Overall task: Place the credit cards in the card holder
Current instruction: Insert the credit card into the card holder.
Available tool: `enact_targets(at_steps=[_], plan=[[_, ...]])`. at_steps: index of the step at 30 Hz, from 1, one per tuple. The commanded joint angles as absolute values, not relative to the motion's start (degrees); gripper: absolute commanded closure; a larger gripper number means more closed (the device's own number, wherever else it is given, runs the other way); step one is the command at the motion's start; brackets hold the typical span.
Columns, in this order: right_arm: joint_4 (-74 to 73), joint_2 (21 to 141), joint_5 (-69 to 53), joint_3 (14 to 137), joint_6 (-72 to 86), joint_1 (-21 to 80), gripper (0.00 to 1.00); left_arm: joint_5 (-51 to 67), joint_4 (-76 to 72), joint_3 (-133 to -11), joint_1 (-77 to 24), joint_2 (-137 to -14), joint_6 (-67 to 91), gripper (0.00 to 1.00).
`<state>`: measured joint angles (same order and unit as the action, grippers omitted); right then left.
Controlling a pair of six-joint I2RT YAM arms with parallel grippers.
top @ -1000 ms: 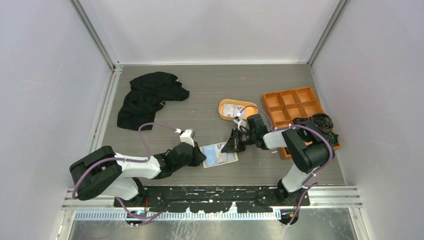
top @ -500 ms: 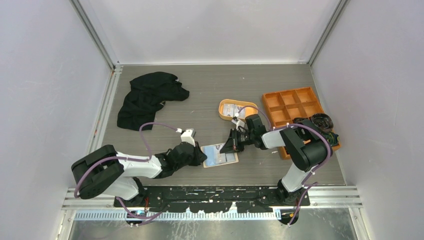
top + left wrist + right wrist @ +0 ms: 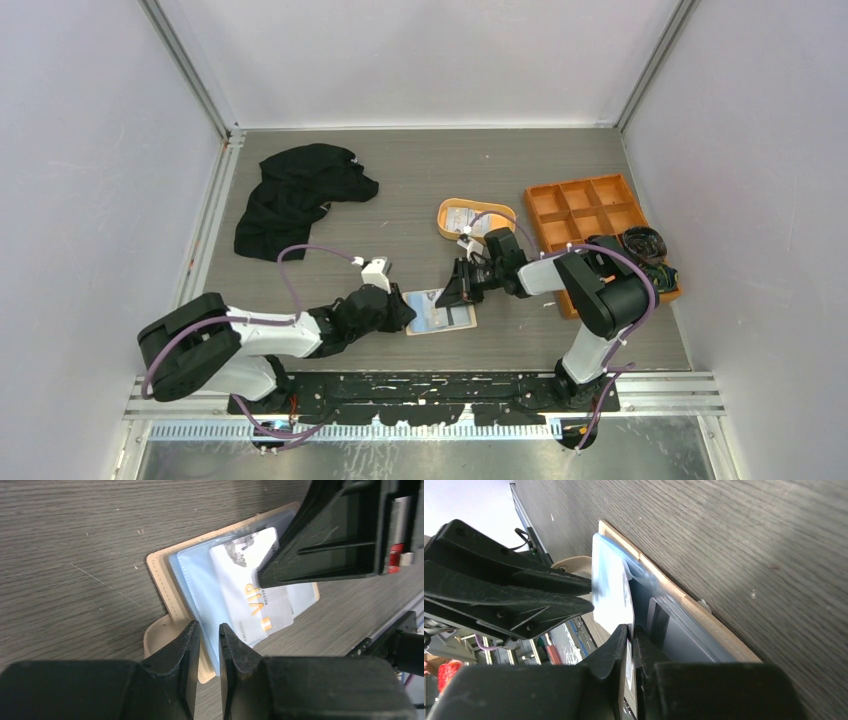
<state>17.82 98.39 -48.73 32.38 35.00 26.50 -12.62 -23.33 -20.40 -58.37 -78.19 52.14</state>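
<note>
Wood-grain table (image 3: 420, 170) bears open beige card holder (image 3: 435, 315) — blue-grey inside.

A pale card (image 3: 626, 605) is pinched between the nearly closed fingers of the right gripper (image 3: 630, 635) and laid against the blue-grey inside of the open holder (image 3: 684, 630), at whose near leaf the left gripper (image 3: 591, 596) is seen.

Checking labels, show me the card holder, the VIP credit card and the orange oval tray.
card holder (image 3: 197, 582), left wrist view, blue inner sleeve
VIP credit card (image 3: 242, 587), left wrist view, white face
orange oval tray (image 3: 443, 220), top external view, left rim
</note>
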Motion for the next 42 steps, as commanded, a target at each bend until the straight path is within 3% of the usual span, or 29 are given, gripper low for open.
enact_targets(at_steps=[1, 7, 11, 19, 42], plan=[[15.8, 97.9, -48.0, 34.3, 32.5, 27.1, 0.85, -14.6, -21.7, -20.3, -59.2, -72.3, 52.0, 0.77], [14.2, 98.2, -47.7, 35.0, 31.5, 27.1, 0.84, -14.4, -22.0, -20.8, -61.6, -68.6, 52.1, 0.74], [14.1, 98.2, -47.7, 35.1, 31.6, 27.0, 0.84, -20.7, -19.5, -25.7, -67.2, -70.7, 52.4, 0.76], [13.2, 98.3, -47.4, 35.6, 31.4, 27.1, 0.83, -39.3, 7.5, -45.8, -77.0, -82.7, 55.9, 0.83], [10.4, 100.3, -47.1, 37.0, 30.2, 27.0, 0.84, -40.7, 14.4, -64.2, -77.3, -102.6, 56.7, 0.85]])
